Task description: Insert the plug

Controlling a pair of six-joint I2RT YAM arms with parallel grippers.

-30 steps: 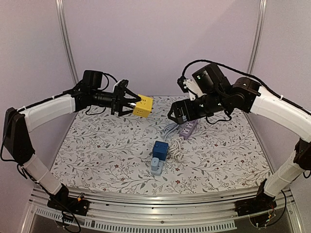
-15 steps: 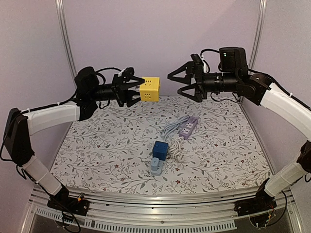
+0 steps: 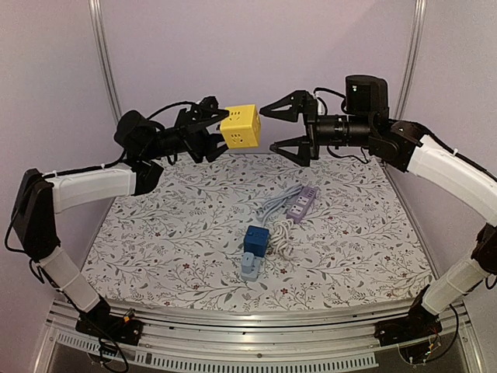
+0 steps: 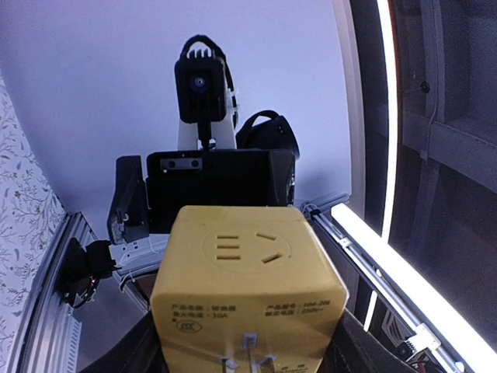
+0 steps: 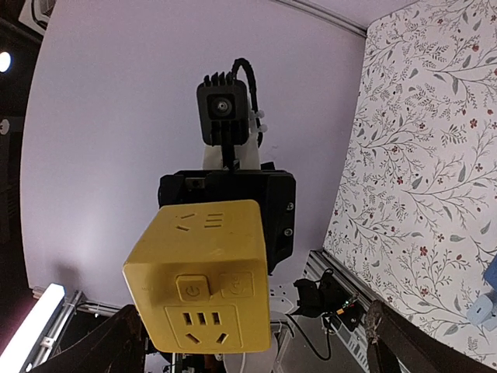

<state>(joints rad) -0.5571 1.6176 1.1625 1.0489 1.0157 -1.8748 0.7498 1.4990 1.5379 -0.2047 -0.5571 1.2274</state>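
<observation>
My left gripper [image 3: 221, 134] is shut on a yellow cube socket adapter [image 3: 240, 126] and holds it high above the table's back. In the left wrist view the cube [image 4: 247, 289] fills the bottom, its metal prongs toward the camera. My right gripper [image 3: 286, 124] is open and empty, its jaws spread just right of the cube and facing it. The right wrist view shows the cube [image 5: 203, 276] between its fingertips [image 5: 392, 336]. A purple power strip [image 3: 301, 203] with a white cord lies on the table.
A blue cube adapter [image 3: 255, 240] sits just behind a grey-blue plug [image 3: 250, 266] near the middle of the floral tablecloth [image 3: 155, 233]. The white cord [image 3: 281, 233] coils beside it. Purple walls and metal posts bound the back.
My left gripper has lifted the yellow cube up and right. My right gripper has swung up from near the power strip and moved left, its open jaws now close to the cube.
</observation>
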